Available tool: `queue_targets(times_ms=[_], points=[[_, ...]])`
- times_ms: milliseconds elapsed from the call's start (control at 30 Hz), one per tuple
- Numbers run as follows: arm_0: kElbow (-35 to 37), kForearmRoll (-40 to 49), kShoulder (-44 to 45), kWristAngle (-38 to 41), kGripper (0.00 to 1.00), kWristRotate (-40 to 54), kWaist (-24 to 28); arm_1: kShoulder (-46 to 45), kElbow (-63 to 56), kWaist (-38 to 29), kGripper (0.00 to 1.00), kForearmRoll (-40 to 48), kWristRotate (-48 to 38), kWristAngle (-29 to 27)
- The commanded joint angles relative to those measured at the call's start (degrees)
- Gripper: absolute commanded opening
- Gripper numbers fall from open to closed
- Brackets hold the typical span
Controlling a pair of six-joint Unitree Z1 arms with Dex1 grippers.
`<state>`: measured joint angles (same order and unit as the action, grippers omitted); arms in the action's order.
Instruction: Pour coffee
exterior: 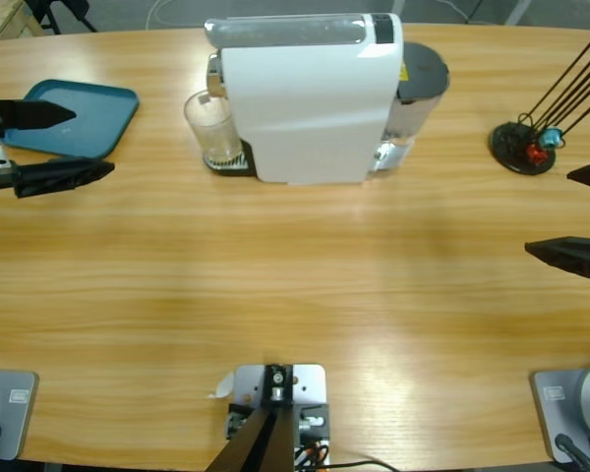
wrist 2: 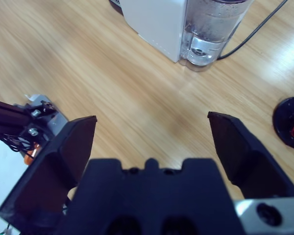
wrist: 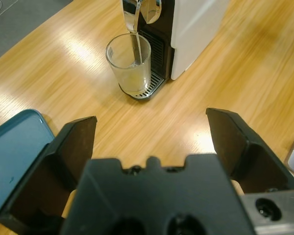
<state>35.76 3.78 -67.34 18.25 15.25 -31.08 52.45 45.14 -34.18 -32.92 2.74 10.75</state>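
A clear glass [exterior: 214,130] stands on the drip tray of the white coffee machine [exterior: 310,98], under its spout. In the left wrist view the glass [wrist: 129,61] holds a thin pale layer of coffee [wrist: 132,83], and a thin stream seems to run down from the spout [wrist: 135,19]. My left gripper [exterior: 74,144] hovers at the table's left edge, open and empty, well short of the glass. Its jaws stand wide apart in its own wrist view [wrist: 152,122]. At the right edge my right gripper [exterior: 560,216] is open and empty too, facing the machine's water tank [wrist 2: 210,29].
A teal tray [exterior: 74,116] lies at the back left, beside the left gripper. At the back right stands a black capsule holder [exterior: 521,147] with thin rods and a red and a blue capsule. A black cable [wrist 2: 255,32] runs from the machine.
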Motion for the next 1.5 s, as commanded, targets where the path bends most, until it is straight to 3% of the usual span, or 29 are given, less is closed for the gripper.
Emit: queue_targets(times_ms=[33,1500], points=[[-2.5,1.2,1.2,-0.7,0.968,-0.6,-0.5,1.2,-1.1,1.4,1.0,0.1,0.8,1.4],[-4.1,0.8,3.4,-1.1,0.968,-0.7,-0.5,2.5,-0.8,2.4,1.0,0.4,0.2,-0.6]])
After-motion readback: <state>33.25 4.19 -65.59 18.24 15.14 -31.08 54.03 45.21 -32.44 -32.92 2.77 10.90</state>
